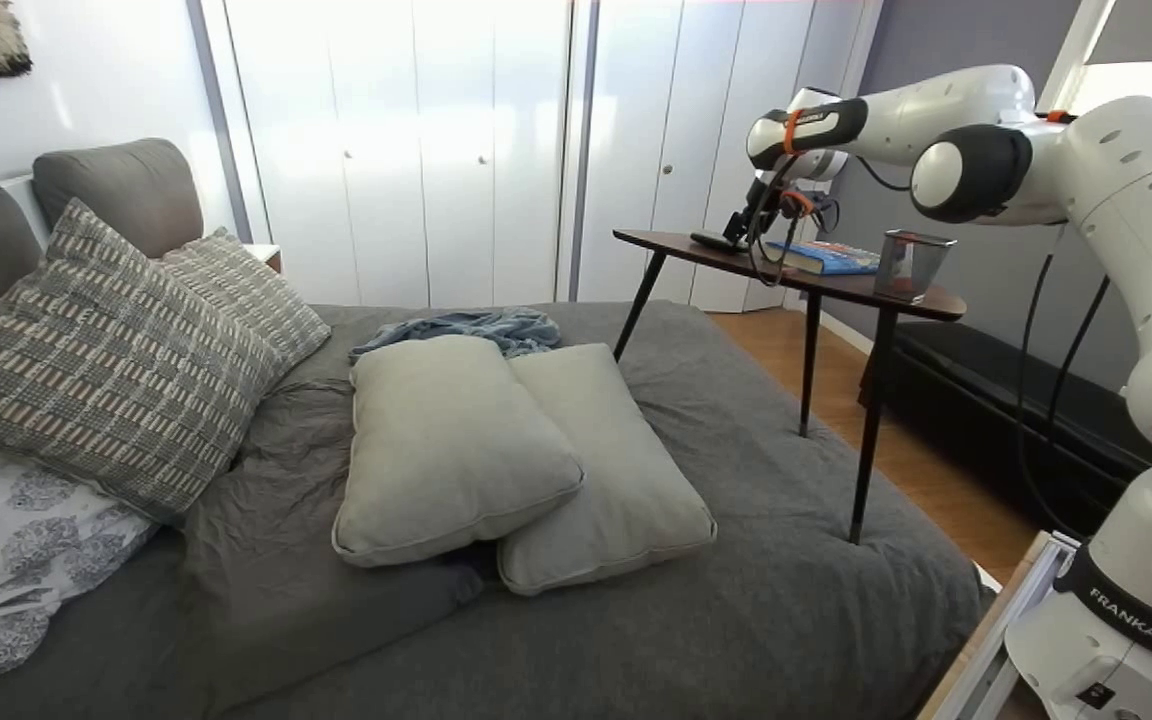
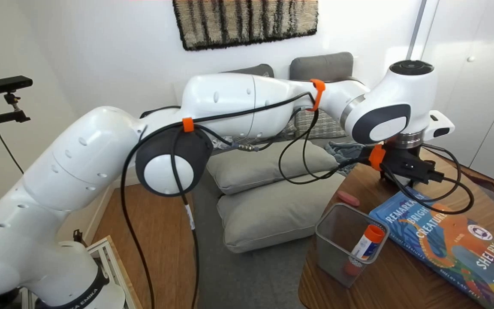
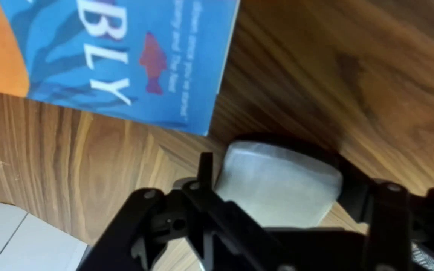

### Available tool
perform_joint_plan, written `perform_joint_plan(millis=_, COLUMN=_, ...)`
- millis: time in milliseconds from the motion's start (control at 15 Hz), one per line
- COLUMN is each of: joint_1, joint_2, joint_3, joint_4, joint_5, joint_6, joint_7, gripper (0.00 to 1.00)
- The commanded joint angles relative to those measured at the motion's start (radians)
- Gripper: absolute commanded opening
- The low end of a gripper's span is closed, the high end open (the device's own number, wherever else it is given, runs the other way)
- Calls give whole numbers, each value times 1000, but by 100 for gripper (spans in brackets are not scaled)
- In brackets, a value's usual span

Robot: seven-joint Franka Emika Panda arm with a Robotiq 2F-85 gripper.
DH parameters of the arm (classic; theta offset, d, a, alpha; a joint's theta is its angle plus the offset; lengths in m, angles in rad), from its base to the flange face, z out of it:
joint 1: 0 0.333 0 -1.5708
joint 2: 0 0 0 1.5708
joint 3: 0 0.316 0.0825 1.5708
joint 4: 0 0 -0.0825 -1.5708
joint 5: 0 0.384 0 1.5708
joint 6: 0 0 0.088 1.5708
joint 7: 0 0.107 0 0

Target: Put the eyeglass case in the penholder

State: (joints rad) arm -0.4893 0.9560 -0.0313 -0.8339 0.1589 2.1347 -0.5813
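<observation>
On the wooden table a blue-and-orange book lies flat, in an exterior view between the eyeglass case and the penholder. The penholder stands upright near the book's edge, an orange-capped tube leaning inside it, and a small pinkish object rests close by. Pale pillows lie on the bed beyond. In the wrist view the eyeglass case lies just off the book's corner, directly between the fingers of the gripper, which stand well apart, one along each side; whether they press on it cannot be told
</observation>
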Motion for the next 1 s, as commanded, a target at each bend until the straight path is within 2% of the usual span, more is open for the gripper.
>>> perform_joint_plan(millis=0, joint_1=-30, joint_2=27, joint_3=41, joint_4=68, joint_5=44, joint_6=-42, joint_7=-20, gripper=45)
perform_joint_plan(millis=333, joint_1=-35, joint_2=-34, joint_3=41, joint_4=49, joint_5=27, joint_6=-130, joint_7=-20, gripper=45)
perform_joint_plan(millis=600, joint_1=-32, joint_2=-148, joint_3=23, joint_4=-5, joint_5=5, joint_6=-113, joint_7=-53, gripper=45)
perform_joint_plan(millis=933, joint_1=-44, joint_2=-296, joint_3=17, joint_4=-76, joint_5=-16, joint_6=-219, joint_7=-189, gripper=45)
